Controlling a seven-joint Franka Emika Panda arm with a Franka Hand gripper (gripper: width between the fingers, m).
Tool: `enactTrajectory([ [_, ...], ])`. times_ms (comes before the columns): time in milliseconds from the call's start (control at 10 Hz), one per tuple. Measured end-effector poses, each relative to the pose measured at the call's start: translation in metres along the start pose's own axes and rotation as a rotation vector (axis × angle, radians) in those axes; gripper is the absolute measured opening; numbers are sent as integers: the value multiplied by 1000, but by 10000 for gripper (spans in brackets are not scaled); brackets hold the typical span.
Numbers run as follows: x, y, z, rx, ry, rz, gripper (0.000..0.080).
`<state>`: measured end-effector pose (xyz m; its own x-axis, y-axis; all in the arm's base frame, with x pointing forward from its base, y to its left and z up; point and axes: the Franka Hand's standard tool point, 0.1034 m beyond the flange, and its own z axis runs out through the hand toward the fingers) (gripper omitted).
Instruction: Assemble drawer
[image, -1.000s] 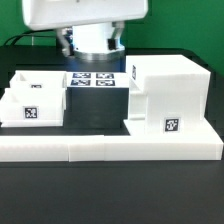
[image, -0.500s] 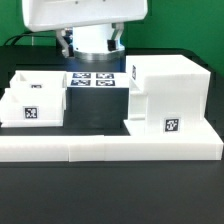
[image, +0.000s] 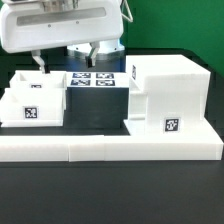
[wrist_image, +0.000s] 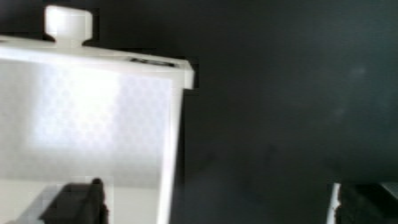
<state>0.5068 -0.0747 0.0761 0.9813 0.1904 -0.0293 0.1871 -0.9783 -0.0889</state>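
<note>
The white drawer housing (image: 168, 95) with a square tag stands at the exterior view's right. Two shallow white tagged trays sit at the left, one in front (image: 28, 108) and one behind it (image: 48, 80). My gripper (image: 66, 58) hangs above the rear tray, open wide and empty. In the wrist view a white tray (wrist_image: 89, 120) with a round knob (wrist_image: 66, 25) lies below my gripper (wrist_image: 219, 200). One finger (wrist_image: 75, 202) is over the tray, the other (wrist_image: 366, 200) over the dark table.
The marker board (image: 95, 78) lies flat behind, between the trays and the housing. A long low white L-shaped border wall (image: 110, 148) runs along the front. The table is dark.
My hand has moved from above the marker board toward the exterior view's left and now hangs over the trays. The trays and housing have not moved.
</note>
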Motion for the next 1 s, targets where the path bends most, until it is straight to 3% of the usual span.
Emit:
enactTrajectory([
  [600,-2,0,4,2,-7,2,649],
  [1000,-9,4,45,-22,-25,53,649],
])
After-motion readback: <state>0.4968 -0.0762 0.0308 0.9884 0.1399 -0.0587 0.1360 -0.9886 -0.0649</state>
